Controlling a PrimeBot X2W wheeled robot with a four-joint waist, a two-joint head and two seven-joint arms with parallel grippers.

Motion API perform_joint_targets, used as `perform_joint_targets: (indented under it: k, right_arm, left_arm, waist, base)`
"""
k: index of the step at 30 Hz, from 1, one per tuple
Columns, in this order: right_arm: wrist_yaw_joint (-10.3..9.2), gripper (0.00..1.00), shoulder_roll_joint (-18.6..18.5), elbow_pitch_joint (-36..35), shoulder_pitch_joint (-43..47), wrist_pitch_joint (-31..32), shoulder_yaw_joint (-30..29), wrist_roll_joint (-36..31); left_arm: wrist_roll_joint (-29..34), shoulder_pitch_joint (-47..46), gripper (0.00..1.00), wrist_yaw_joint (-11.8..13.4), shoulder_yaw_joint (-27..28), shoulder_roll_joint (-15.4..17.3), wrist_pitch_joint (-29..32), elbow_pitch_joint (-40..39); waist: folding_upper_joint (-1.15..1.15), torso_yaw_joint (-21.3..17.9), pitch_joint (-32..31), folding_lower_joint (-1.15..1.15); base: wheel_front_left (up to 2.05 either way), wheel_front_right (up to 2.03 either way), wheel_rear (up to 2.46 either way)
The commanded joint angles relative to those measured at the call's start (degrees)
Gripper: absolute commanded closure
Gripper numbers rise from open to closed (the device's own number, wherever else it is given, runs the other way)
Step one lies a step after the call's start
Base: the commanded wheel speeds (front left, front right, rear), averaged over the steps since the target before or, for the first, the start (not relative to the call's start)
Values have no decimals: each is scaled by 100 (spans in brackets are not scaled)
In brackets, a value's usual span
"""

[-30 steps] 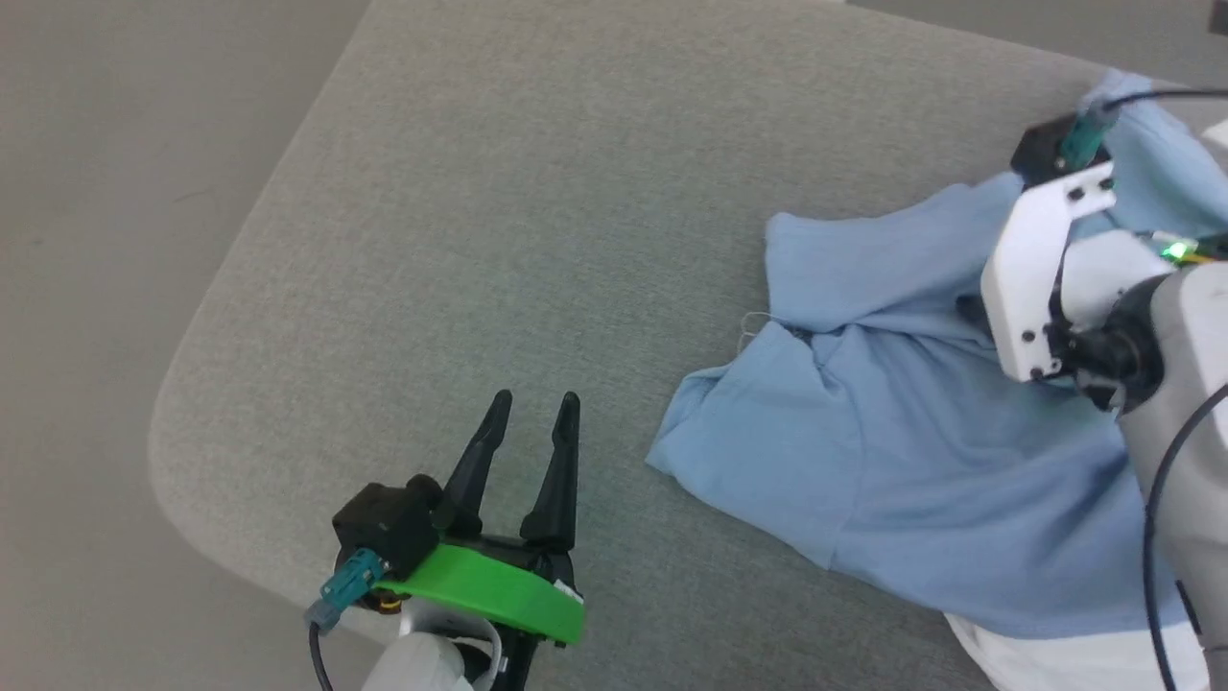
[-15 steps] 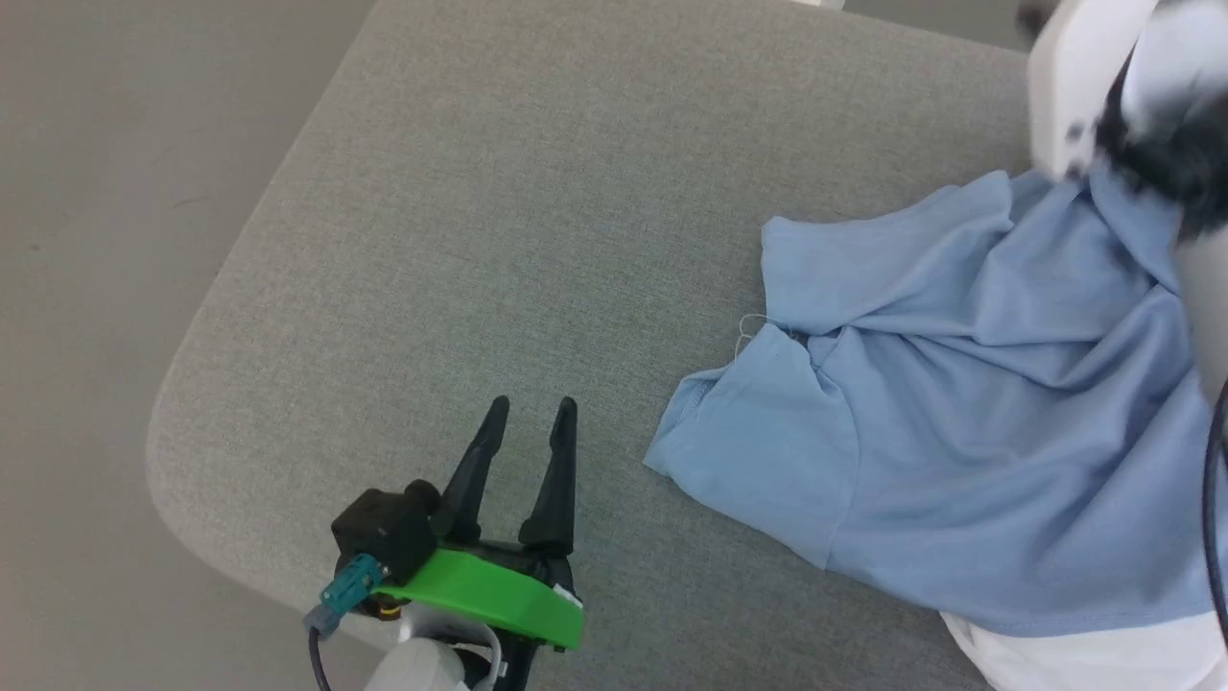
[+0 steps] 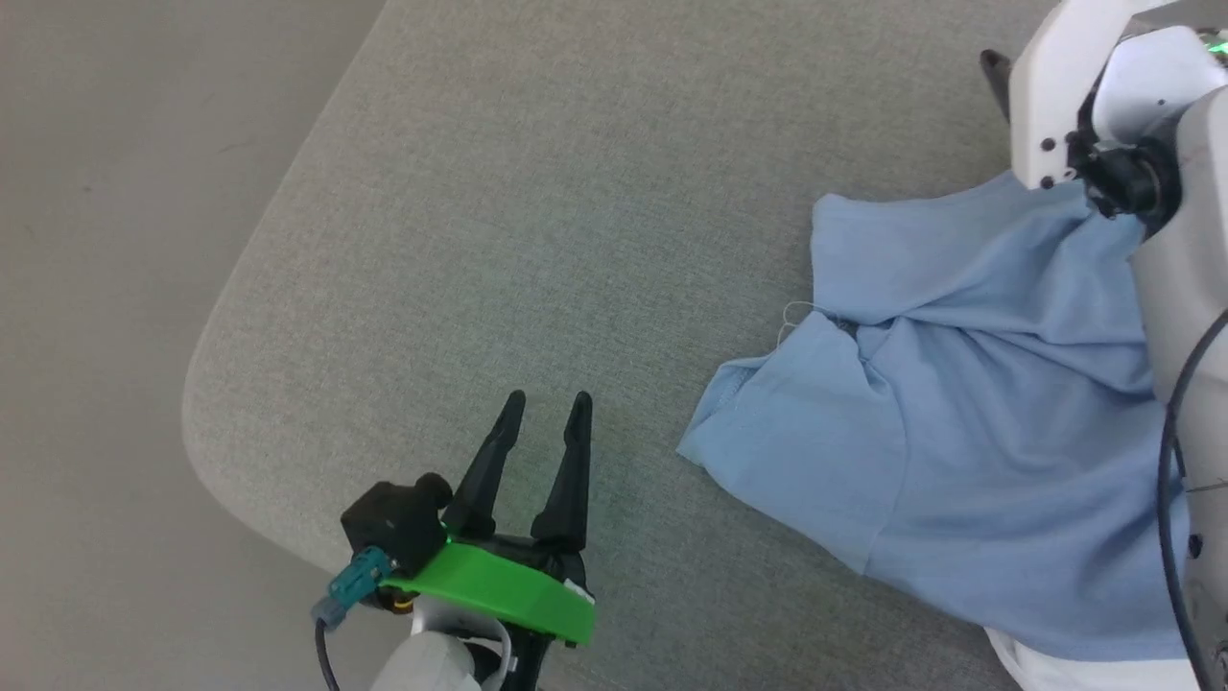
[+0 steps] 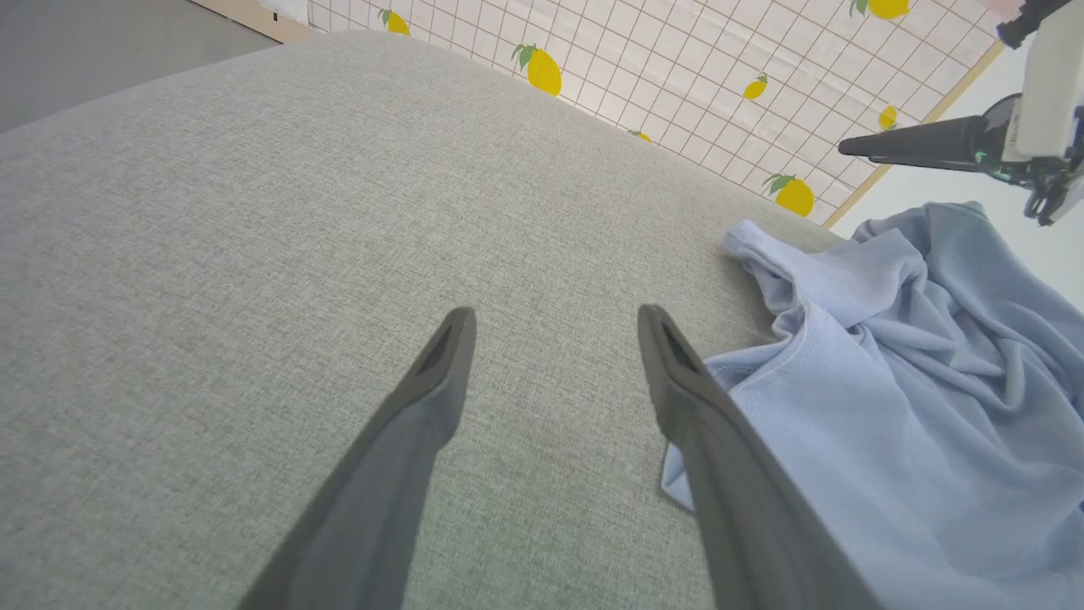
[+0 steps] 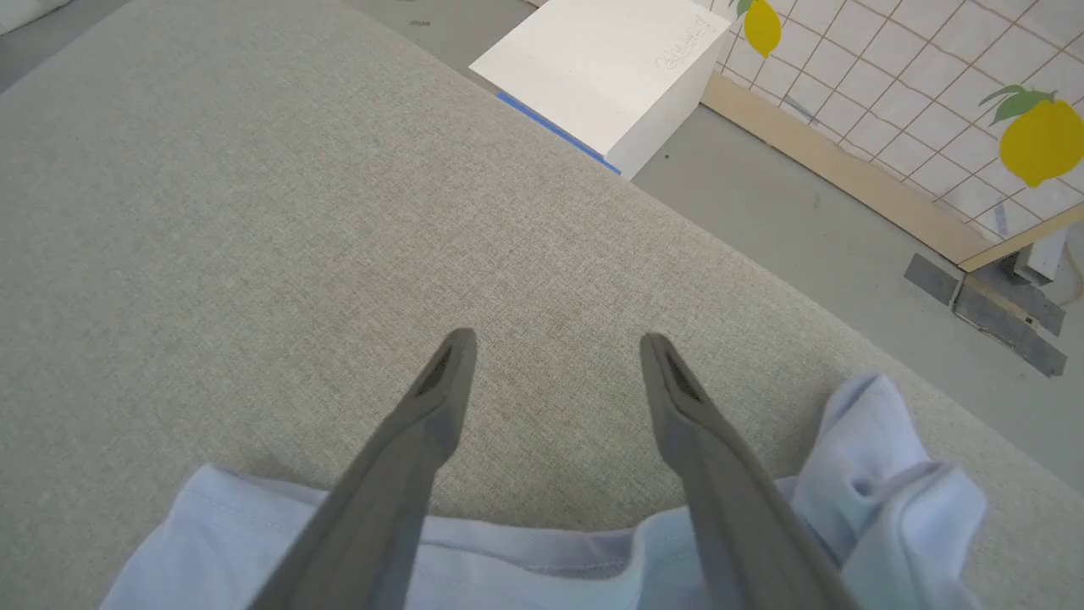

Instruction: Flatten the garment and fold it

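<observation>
Light blue garment [image 3: 969, 422], rumpled, creased

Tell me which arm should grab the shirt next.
Probably the right. The right gripper, open, hangs over the far edge of the garment. The left gripper, also open, sits over bare cushion beside its near corner, so it would need to shift sideways first.

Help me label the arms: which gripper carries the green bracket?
The left gripper, lower left over bare cushion; the right gripper has a white one, by the garment.
</observation>
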Motion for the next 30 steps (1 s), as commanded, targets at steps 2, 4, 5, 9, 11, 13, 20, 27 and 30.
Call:
perform_joint_targets:
  k: [2, 4, 5, 9, 11, 13, 20, 27, 30]
  right_arm:
    - [-9, 0, 38, 57, -71, -89, 73, -2]
    - [-9, 0, 70, 43, -159, -154, 128, 111]
    - [-9, 0, 79, 19, -208, -168, 166, 181]
    - [-9, 0, 61, -129, -283, 131, 337, 508]
    - [-9, 0, 8, -250, -213, 538, 443, 700]
    - [-9, 0, -103, -422, -55, 1053, 553, 890]
    - [-9, 0, -674, -1315, 967, 1998, 651, 1284]
    - [-9, 0, -851, -2008, 1959, 2104, 574, 1375]
    - [-9, 0, -888, -2117, 2205, 1938, 641, 1304]
  left_arm:
    - [-5, -58, 0, 43, 44, -16, -21, -7]
    - [1, -47, 0, 52, 69, -16, -21, 0]
    - [8, -43, 0, 51, 79, -16, -21, 1]
    - [55, -24, 0, 54, 131, -16, -21, 7]
    - [78, 5, 0, 56, 163, -16, -21, 9]
    - [93, 36, 0, 54, 182, -16, -21, 9]
    - [65, 46, 0, 22, 138, -16, -21, -31]
    - [23, 1, 0, 14, 114, -16, -21, -24]
    - [-8, -38, 0, 6, 84, -16, -21, -19]
  waist:
    - [0, -29, 7, 0]
    - [0, -92, -45, 0]
    - [0, -132, -82, 0]
    - [0, -273, -222, 0]
    - [0, -343, -283, 0]
    - [0, -393, -316, 0]
    - [0, -379, -220, 0]
    - [0, -204, -16, 0]
    - [0, -125, 46, 0]
  base:
    - [0, 0, 0]
    - [0, 0, 0]
    - [0, 0, 0]
    - [0, 0, 0]
    - [0, 0, 0]
    - [0, 0, 0]
    - [0, 0, 0]
    - [0, 0, 0]
    - [0, 0, 0]
